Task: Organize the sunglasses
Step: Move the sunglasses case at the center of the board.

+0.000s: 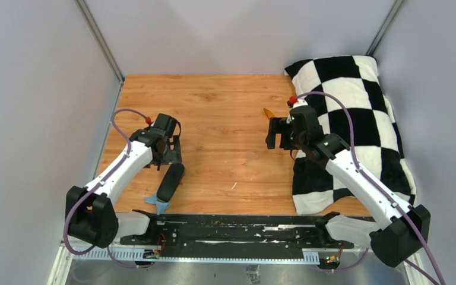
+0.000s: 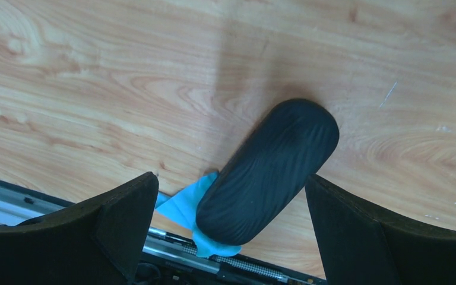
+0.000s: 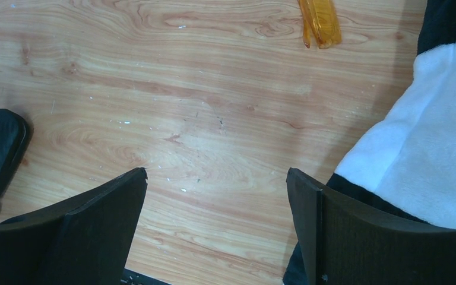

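The amber-orange sunglasses (image 3: 319, 21) lie folded on the wooden table; in the top view only their tip (image 1: 268, 113) shows just behind my right gripper (image 1: 278, 134). That gripper is open and empty, above bare wood. A closed black oval glasses case (image 2: 270, 172) lies on a light-blue cloth (image 2: 185, 202) near the table's front edge, also in the top view (image 1: 170, 181). My left gripper (image 1: 167, 151) is open and empty, hovering just behind the case, its fingers (image 2: 119, 219) wide on either side of it.
A black-and-white checkered blanket (image 1: 356, 113) covers the right side of the table, its edge under my right arm. A black rail (image 1: 231, 228) runs along the front edge. Grey walls enclose the table.
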